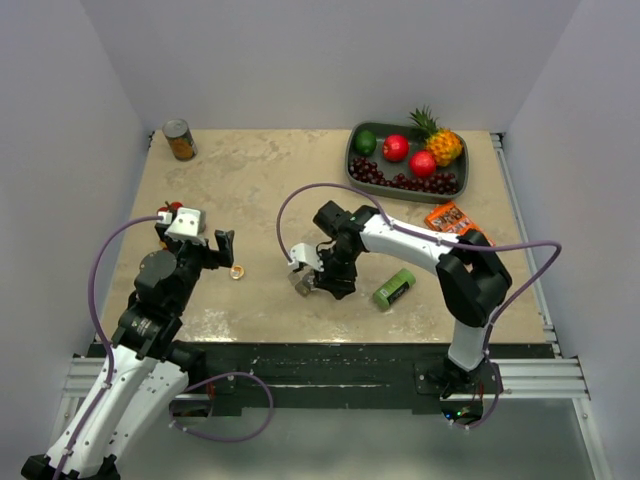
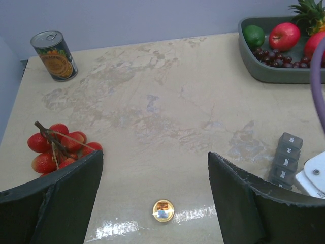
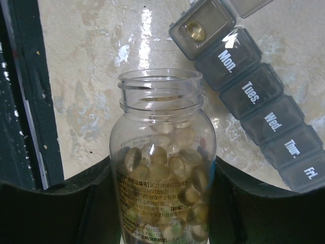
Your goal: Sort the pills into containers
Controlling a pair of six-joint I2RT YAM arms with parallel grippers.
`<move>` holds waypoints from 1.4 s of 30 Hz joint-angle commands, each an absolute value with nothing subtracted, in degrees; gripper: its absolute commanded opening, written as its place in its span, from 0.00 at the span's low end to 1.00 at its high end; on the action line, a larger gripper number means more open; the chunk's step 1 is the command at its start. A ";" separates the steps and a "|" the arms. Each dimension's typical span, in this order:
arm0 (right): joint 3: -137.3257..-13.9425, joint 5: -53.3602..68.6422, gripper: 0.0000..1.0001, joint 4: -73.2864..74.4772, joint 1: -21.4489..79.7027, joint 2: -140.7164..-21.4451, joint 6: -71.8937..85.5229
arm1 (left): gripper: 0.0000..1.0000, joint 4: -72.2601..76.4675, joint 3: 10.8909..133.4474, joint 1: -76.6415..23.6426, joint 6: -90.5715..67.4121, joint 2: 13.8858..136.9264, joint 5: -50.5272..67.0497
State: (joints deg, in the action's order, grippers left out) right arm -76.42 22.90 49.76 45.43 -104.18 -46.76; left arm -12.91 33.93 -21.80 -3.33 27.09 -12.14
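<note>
Clamping the bottle (image 3: 160, 127), right claw (image 3: 162, 175); left claw (image 2: 155, 165) wide; containers (image 3: 254, 96) read Mon., Tues., Wed.

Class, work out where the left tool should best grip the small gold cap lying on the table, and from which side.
Probably across its round rim, straight down from above: the gold cap lies flat and low on the table.
</note>
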 commanded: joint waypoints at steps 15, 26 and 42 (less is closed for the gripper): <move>-82.62 17.58 0.03 51.06 47.37 -109.69 -43.95 | 0.88 -9.84 34.01 -21.62 -1.93 26.45 -11.87; -83.76 12.92 0.03 51.42 49.04 -110.13 -42.45 | 0.88 -9.93 34.01 -21.62 -1.93 26.37 -11.78; -85.69 7.47 0.03 51.94 51.24 -111.80 -41.04 | 0.88 -9.76 34.01 -21.62 -1.93 26.54 -11.78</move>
